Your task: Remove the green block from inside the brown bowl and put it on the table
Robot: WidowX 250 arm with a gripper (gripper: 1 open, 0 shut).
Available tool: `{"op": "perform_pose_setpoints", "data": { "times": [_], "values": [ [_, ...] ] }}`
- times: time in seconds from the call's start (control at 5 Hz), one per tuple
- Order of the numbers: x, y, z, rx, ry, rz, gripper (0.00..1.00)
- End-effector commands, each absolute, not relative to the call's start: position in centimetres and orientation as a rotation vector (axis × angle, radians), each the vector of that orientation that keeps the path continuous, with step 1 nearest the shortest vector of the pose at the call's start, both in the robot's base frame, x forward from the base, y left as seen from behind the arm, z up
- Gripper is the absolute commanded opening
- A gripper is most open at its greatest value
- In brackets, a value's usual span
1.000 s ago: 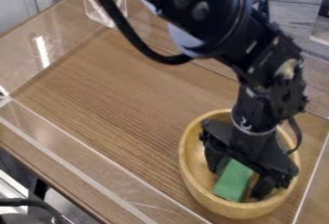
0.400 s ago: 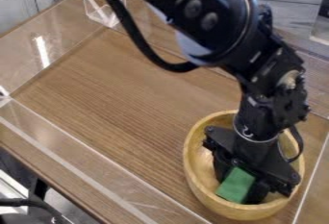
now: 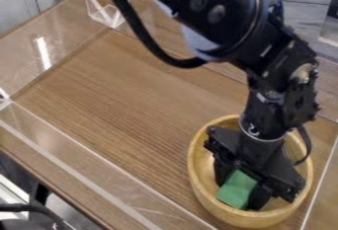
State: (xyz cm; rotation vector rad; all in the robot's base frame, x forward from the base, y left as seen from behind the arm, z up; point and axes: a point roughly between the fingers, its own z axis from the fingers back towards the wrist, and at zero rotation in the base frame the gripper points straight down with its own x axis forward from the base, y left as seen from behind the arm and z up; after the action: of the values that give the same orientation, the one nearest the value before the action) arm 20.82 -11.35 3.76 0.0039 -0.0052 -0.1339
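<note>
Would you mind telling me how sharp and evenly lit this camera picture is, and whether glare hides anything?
Camera view: soft and low in detail overall; the black arm reads as a dark mass with little surface detail; pale glare streaks the acrylic wall at left; the gripper shades the bowl, yet the green block stays bright and easy to see; the table is evenly lit.

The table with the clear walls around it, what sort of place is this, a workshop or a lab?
Most likely a robot test bench in a lab. The wood-grain table is fenced by low clear acrylic walls, and a black robot arm reaches into a brown bowl holding a green block.
</note>
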Motion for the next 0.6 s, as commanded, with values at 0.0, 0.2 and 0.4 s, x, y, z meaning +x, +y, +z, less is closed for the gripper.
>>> {"op": "perform_pose_setpoints", "data": {
  "times": [0.0, 0.2, 0.4],
  "values": [
    [21.88, -11.51, 5.63, -0.017, -0.059, -0.136, 0.0],
    [21.85, -11.36, 6.0, -0.012, -0.053, -0.144, 0.0],
    [21.82, -11.2, 6.57, -0.009, -0.048, -0.147, 0.0]
  ]
}}
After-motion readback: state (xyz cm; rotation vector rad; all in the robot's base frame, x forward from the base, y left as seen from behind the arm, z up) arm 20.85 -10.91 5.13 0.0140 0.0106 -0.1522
